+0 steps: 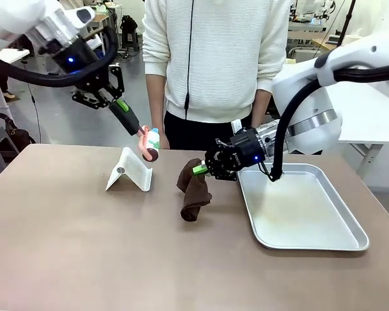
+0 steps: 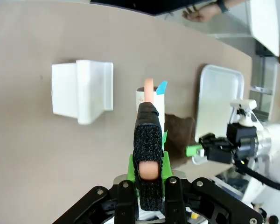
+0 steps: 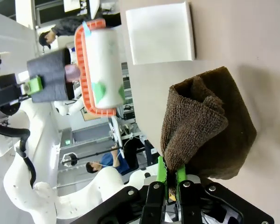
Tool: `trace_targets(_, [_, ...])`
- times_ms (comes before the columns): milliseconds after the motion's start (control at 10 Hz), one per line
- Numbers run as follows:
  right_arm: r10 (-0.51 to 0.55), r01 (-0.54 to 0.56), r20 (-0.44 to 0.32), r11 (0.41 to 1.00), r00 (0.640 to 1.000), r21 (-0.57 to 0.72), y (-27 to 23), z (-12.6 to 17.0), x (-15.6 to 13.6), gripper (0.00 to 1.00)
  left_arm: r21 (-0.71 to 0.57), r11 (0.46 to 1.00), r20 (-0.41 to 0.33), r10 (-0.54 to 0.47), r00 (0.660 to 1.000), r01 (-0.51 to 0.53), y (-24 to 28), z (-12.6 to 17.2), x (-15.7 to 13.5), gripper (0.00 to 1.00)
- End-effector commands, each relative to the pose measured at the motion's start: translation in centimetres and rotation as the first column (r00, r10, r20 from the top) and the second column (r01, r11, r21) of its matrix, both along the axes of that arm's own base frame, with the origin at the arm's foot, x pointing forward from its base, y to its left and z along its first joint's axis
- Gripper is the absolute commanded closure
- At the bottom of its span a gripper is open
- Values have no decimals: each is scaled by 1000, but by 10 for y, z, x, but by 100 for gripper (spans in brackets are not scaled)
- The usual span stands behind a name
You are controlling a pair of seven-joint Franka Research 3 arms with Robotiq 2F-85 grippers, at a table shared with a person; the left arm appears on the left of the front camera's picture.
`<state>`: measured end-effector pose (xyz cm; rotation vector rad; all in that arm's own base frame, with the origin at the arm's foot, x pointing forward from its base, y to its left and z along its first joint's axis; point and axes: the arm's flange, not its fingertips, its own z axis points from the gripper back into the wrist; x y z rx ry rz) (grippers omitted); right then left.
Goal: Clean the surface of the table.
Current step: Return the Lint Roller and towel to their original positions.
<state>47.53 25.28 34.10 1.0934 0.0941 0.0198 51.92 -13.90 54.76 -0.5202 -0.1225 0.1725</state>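
Over the table (image 1: pixel 84 253), my left gripper (image 1: pixel 124 111) is shut on the black foam-wrapped handle of a lint roller (image 1: pixel 149 146). The roller's white roll in an orange frame hangs above the far middle of the table. From the left wrist, my left gripper (image 2: pixel 148 170) clamps that handle, with the lint roller (image 2: pixel 160 106) pointing away. My right gripper (image 1: pixel 202 170) is shut on a brown cloth (image 1: pixel 194 194), whose lower end reaches the tabletop beside the tray. In the right wrist view, my right gripper (image 3: pixel 171 176) pinches the brown cloth (image 3: pixel 210 126), and the lint roller (image 3: pixel 105 65) floats beyond.
A white folded stand (image 1: pixel 131 170) sits on the table left of the cloth. A shallow metal tray (image 1: pixel 353 245) lies at the right. A person in a white sweater (image 1: pixel 214 58) stands at the far edge. The near half of the tabletop is bare.
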Motion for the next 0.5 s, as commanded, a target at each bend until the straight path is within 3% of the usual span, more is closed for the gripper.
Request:
trace_targets(0, [-16, 15, -35, 1000, 999, -21, -7, -2, 11, 92, 64, 998, -18, 8, 1000, -7, -4, -8, 27, 78])
trace_targets(100, [-101, 99, -11, 991, 995, -90, -11, -6, 16, 92, 71, 997, -10, 15, 1000, -14, -4, -18, 35, 78])
trace_targets(400, [-98, 76, -83, 968, 992, -240, -14, -24, 23, 92, 123, 992, 9, 10, 1000, -11, -4, -48, 52, 78])
